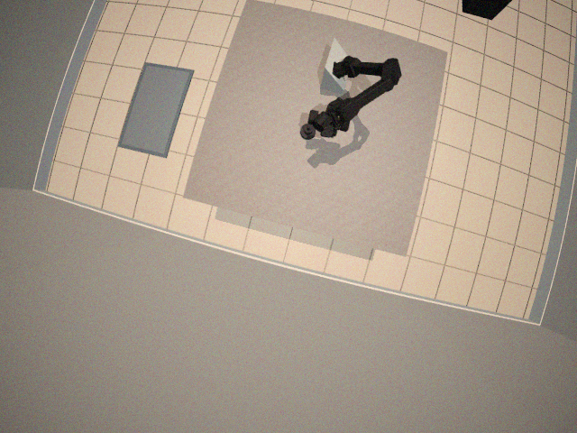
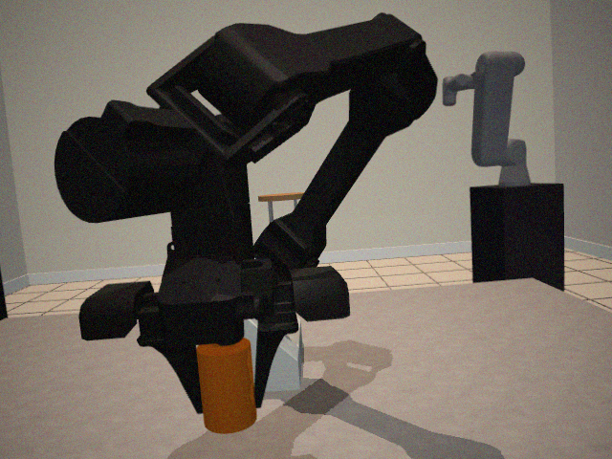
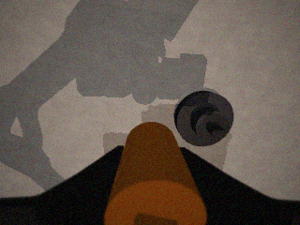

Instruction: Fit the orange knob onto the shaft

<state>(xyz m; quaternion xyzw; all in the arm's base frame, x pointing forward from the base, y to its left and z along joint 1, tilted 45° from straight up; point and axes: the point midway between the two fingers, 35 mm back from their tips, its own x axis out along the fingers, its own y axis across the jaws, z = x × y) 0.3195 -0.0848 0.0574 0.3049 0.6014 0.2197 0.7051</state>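
We have the orange knob [image 2: 227,387] [image 3: 152,171] up off the counter [image 1: 279,172] [image 2: 445,345] [image 3: 262,47], gripped between the two fingers of the hand [image 2: 229,407] [image 3: 151,152]. The hand is closed on its sides, one finger to each side. The knob's long axis runs close to upright, in line with the fingers, its lower end jutting past their tips towards the counter. Its hole we cannot see, so we cannot tell which way the flat side faces.

Beside the knob in the wrist view stands the round pedestal [image 1: 307,131] [image 3: 220,133] with its dark shaft [image 3: 202,121], well in from the counter's edges. The knob is not over it; from above, the hand's housing lies just beside the pedestal, on the side towards the arm's base. The arm [image 1: 372,93] [image 2: 340,163] bends over from a pale wedge-shaped stand [image 1: 332,82] [image 2: 286,362].

As for progress, we judge the grasp done and the carry nearly so. Left to do: centre the knob over the shaft, turn it until the flats meet, push it fully down and let go.
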